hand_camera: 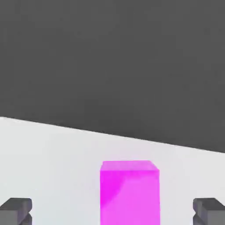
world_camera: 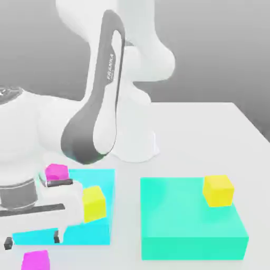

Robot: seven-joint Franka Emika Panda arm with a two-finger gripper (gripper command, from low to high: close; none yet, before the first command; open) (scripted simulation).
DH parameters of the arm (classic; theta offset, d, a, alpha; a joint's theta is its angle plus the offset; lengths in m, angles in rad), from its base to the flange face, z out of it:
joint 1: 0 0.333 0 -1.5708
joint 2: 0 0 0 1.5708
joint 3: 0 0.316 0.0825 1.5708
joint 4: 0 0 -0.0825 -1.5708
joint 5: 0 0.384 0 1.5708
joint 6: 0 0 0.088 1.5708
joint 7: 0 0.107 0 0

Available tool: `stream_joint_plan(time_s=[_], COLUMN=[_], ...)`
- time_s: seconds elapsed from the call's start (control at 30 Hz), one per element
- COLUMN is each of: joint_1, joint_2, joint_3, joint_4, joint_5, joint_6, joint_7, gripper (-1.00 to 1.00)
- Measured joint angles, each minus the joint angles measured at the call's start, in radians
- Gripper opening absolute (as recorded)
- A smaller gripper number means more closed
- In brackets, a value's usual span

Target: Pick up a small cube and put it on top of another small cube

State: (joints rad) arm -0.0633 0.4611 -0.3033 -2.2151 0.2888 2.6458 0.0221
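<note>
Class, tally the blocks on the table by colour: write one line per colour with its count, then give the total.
Magenta cubes: 2
Yellow cubes: 2
Cyan flat block: 1
Teal flat block: 1
Total: 6

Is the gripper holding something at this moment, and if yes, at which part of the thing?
Nothing is held. The gripper is open, its fingertips wide apart on either side of a magenta cube and clear of its faces.
</note>
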Motion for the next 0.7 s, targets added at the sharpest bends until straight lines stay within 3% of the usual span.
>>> stream_joint_plan(time_s=[0.07,0.1,0.3,0.43,0.7], joint_1=[-0.028,-0.039,-0.045,-0.008,0.006], joint_2=[0.074,0.1,0.113,0.011,-0.246], joint_3=[0.033,0.047,0.054,0.005,-0.09], joint_4=[0.018,0.024,0.027,0.001,-0.168], joint_5=[0.033,0.045,0.051,-0.003,-0.04], joint_6=[0.053,0.072,0.08,0.005,-0.106], joint_7=[-0.027,-0.036,-0.041,-0.002,0.148], gripper=[0.0,-1.0,-1.0,-1.0,-1.0])
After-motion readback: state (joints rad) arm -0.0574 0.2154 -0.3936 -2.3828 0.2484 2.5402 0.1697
